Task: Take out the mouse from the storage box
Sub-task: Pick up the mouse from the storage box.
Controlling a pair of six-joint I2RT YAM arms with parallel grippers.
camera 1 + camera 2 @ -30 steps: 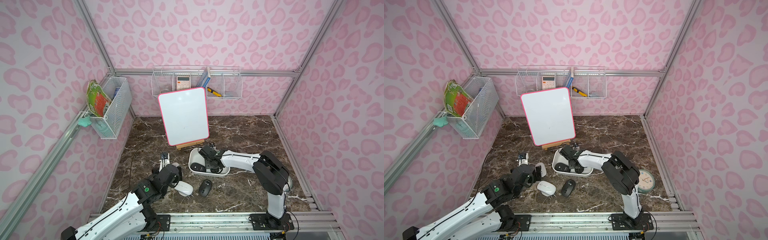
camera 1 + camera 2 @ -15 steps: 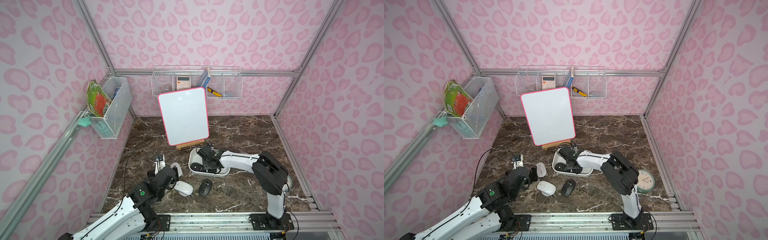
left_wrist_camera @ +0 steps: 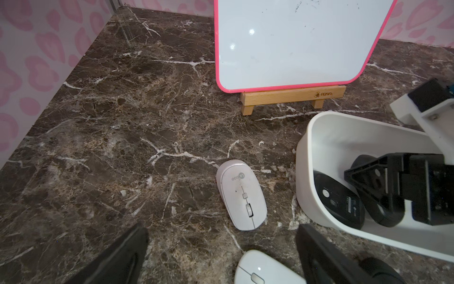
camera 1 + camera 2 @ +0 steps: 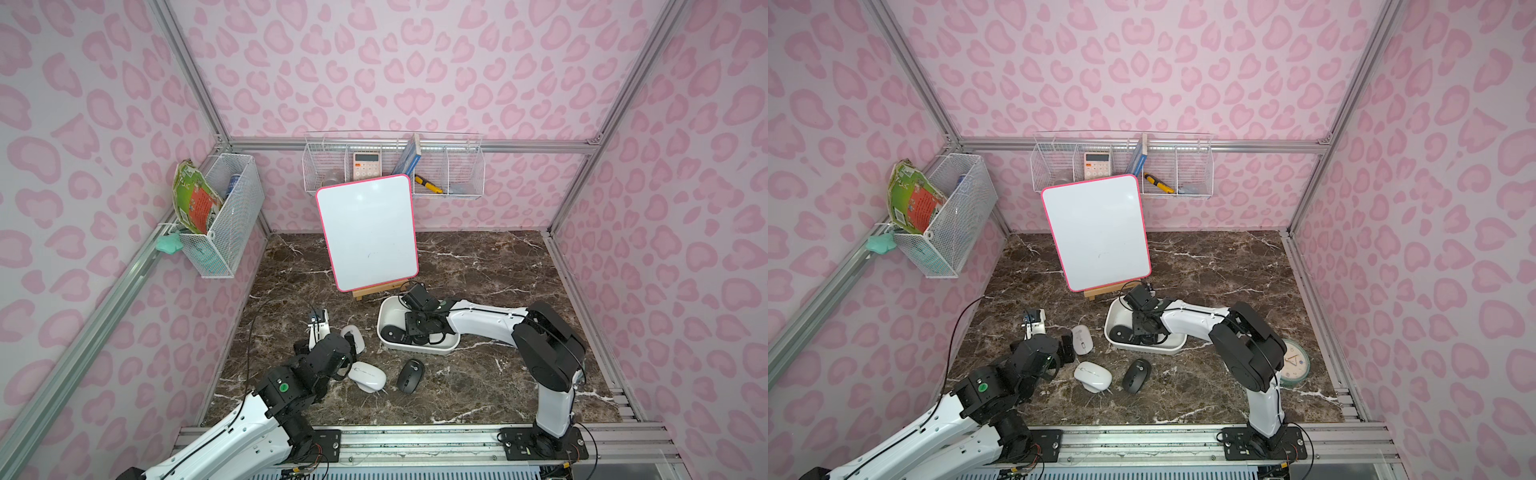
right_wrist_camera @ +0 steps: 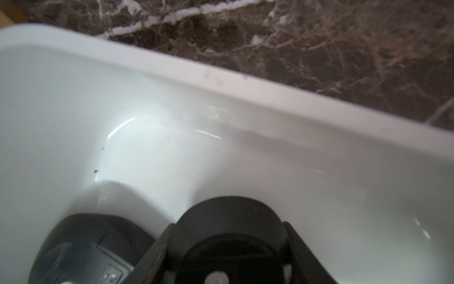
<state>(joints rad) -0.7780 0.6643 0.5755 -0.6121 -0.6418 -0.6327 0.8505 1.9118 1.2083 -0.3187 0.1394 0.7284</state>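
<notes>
Right wrist view: my right end effector (image 5: 228, 246) flanks the rounded black mouse (image 5: 228, 214) in the shallow white plastic storage box (image 5: 172, 81) for lifting; whether clenched, I cannot tell.

BOX storage box (image 4: 419, 350): near side filled by right gripper (image 4: 419, 332), the black mouse (image 5: 231, 228) between its fingers and an upturned black mouse (image 3: 336, 200); far-left corner bare | BEHIND whiteboard (image 4: 368, 232) on easel (image 3: 292, 94) just beyond the rim | LEFT flat white mouse (image 4: 1081, 338) | FRONT rounded white mouse (image 4: 1093, 376), dark mouse (image 4: 1136, 375) dot the tabletop (image 4: 478, 266) | RIGHT, FAR open marble
</notes>
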